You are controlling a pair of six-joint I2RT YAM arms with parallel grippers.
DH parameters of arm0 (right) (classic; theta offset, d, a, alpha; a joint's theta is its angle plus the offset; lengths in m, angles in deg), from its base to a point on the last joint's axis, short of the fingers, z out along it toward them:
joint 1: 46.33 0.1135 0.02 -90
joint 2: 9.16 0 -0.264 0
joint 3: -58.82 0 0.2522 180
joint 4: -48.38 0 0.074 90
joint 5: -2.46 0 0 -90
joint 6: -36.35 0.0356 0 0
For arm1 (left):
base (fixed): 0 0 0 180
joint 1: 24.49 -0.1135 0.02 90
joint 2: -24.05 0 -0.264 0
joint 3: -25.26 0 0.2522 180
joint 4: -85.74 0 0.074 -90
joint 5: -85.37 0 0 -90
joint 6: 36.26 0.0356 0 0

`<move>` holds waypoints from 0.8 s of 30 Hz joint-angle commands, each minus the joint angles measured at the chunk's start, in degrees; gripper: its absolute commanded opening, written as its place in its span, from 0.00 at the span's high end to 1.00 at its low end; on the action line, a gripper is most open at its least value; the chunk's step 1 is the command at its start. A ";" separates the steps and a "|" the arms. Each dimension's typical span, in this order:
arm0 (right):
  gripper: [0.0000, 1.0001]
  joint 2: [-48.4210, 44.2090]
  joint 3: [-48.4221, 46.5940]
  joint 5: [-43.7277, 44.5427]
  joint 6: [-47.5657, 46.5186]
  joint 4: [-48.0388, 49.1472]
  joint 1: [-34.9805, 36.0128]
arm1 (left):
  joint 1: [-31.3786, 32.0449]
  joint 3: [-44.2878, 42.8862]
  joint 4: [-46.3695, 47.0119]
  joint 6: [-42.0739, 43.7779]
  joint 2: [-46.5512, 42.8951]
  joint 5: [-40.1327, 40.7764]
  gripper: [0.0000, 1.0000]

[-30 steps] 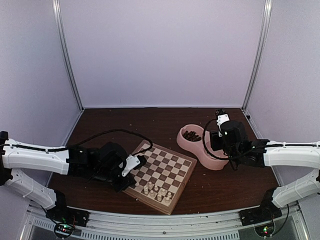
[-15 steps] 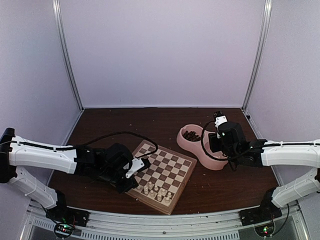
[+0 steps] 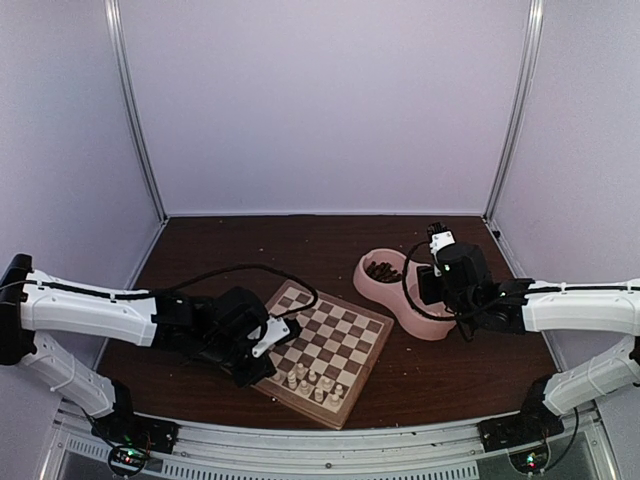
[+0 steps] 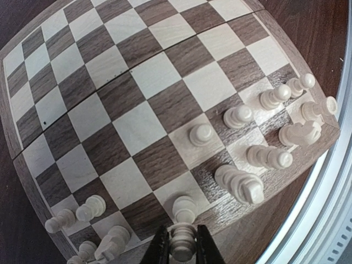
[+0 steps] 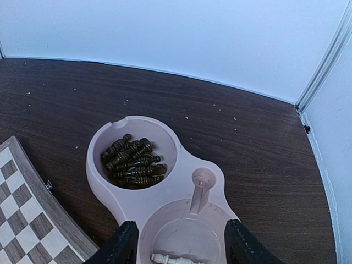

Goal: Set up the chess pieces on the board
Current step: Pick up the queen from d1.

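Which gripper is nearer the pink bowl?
Right: the right gripper hovers over the pink bowl; the left gripper is away at the board, shut on a chess piece.

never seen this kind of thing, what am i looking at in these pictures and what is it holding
Two robot arms are bolted at the near edge of a table. The wide picture comes from a fixed camera above and behind them; the other two from a camera on each wrist. On the table lie a wooden chessboard with cream pieces on its near rows and a pink bowl with dark pieces in one half, one pale piece in the other. The left pincer is closed on a cream figure at the board's edge. The right pincer hangs open above the bowl, holding nothing.
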 commanded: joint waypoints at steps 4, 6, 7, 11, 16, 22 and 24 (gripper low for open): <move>0.44 0.08 -0.59 -0.65 0.69 -0.33 -0.40 | 0.23 -2.59 0.34 0.61 1.70 -0.60 0.90; 0.44 -0.01 -0.59 -0.66 0.78 -0.35 -0.40 | 0.24 -2.65 0.31 0.49 1.81 -0.49 0.90; 0.44 -0.09 -0.55 -0.66 0.78 -0.36 -0.40 | 0.20 -2.64 0.29 0.48 1.93 -0.42 0.90; 0.44 -0.28 -0.50 -0.75 0.78 -0.40 -0.40 | 0.20 -2.81 0.35 0.48 2.14 -0.37 0.83; 0.44 -0.36 -0.50 -1.04 0.81 -0.36 -0.40 | 0.23 -2.57 0.29 0.36 1.47 -0.43 0.69; 0.44 -0.41 -0.49 -1.19 0.79 -0.36 -0.40 | 0.21 -2.34 0.36 0.16 0.89 -0.52 0.68; 0.44 -0.36 -0.46 -1.26 0.78 -0.36 -0.41 | 0.20 -2.38 0.37 0.16 1.02 -0.62 0.68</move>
